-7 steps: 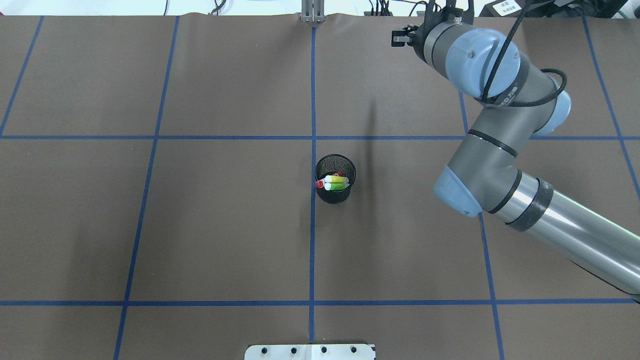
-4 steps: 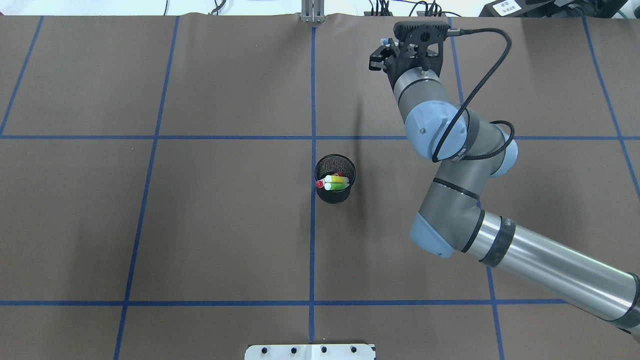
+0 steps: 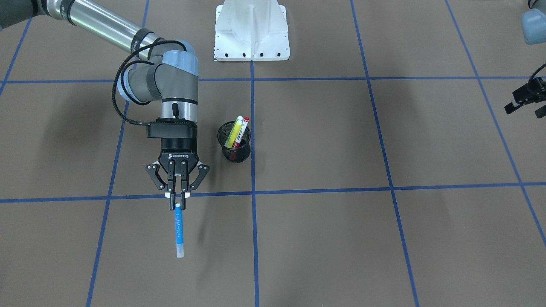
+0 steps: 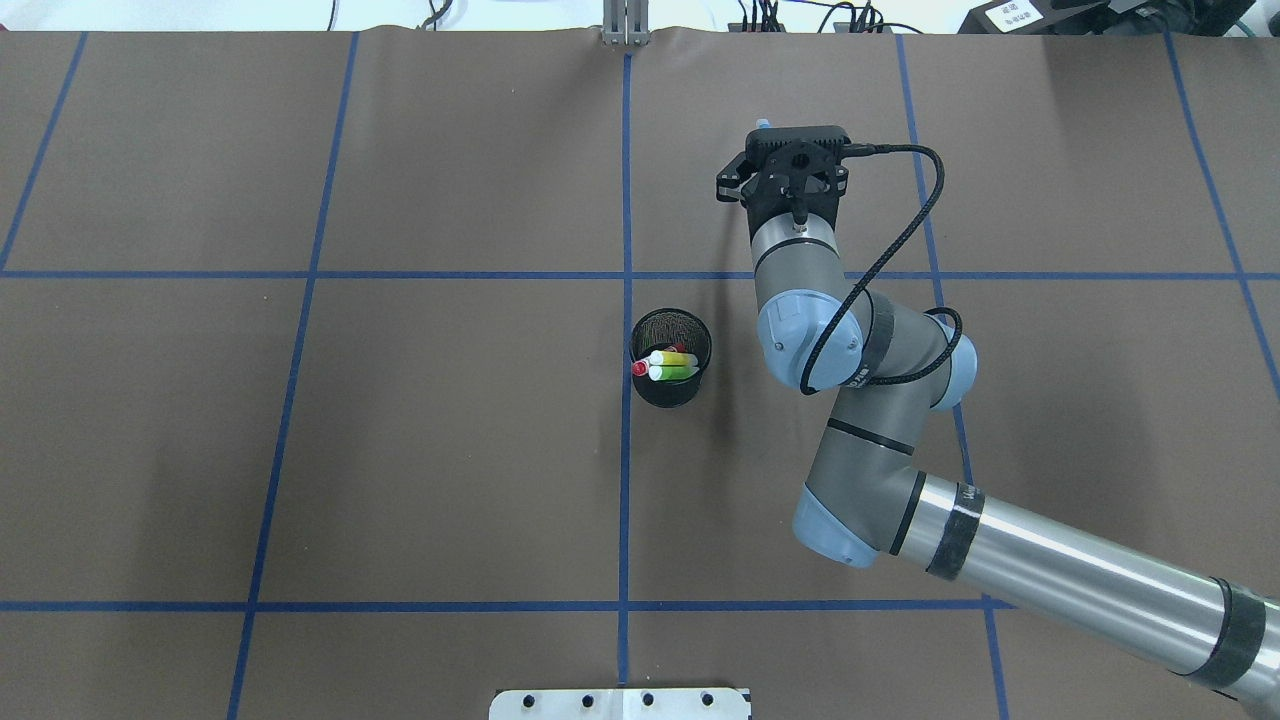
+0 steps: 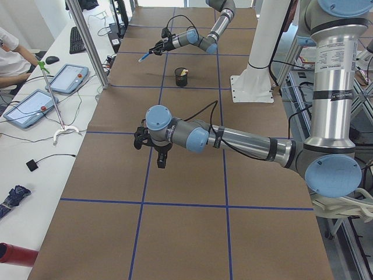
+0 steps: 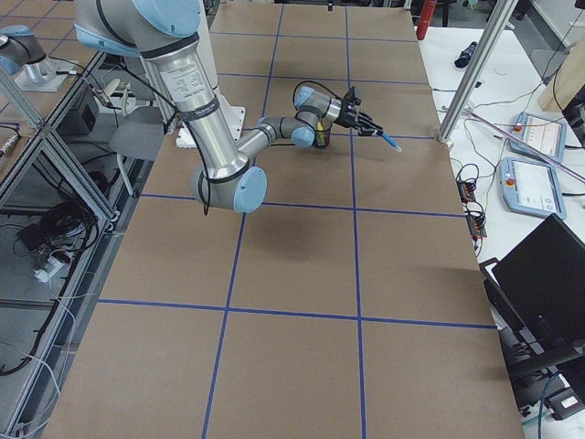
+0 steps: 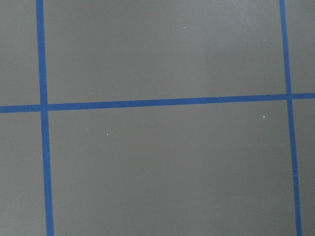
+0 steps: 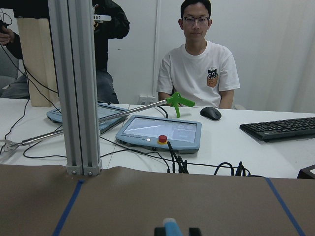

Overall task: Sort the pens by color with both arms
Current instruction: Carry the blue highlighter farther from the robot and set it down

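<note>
Blue pen (image 3: 179, 230), clamped in the right hand (image 3: 178, 206), wants lowering flat onto the far tabletop (image 3: 320, 238) before the grip eases.

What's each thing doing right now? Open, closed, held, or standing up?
right gripper: shut on the blue pen.
blue pen: held off the table.
left gripper: open, empty.
mesh cup: upright, holding three pens.
yellow pen, green pen, white pen: leaning inside the cup.

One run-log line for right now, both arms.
right gripper: shut on blue pen, aloft | left gripper: open, empty | cup: three pens inside
</note>
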Robot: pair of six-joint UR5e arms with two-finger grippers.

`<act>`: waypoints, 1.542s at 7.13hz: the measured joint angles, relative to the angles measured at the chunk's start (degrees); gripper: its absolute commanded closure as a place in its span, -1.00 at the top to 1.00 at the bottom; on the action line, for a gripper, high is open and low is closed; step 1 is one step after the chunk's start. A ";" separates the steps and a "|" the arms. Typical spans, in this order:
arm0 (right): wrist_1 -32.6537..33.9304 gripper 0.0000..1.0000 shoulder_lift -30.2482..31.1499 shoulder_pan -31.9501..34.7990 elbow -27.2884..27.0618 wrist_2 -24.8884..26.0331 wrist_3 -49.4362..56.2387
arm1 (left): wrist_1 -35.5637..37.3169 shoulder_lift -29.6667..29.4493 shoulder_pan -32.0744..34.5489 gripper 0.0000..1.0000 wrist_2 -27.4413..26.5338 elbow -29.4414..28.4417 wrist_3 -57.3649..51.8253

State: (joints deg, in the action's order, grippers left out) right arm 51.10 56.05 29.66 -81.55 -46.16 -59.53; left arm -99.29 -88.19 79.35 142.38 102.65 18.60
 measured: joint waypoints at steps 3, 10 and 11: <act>-3.22 -1.00 0.05 -1.01 4.01 0.20 0.04 | -0.02 -0.05 0.02 0.99 0.00 0.23 -0.04; -3.86 1.00 0.67 -2.53 4.33 0.23 0.24 | 0.06 -0.05 0.01 0.99 0.05 0.83 0.11; -3.91 1.00 0.86 -2.52 3.90 0.11 0.54 | 0.06 -0.08 -0.03 0.99 0.08 0.86 0.19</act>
State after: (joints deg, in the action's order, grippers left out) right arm 47.19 56.90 27.14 -77.65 -46.05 -58.99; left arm -99.23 -88.27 79.32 142.46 103.50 18.79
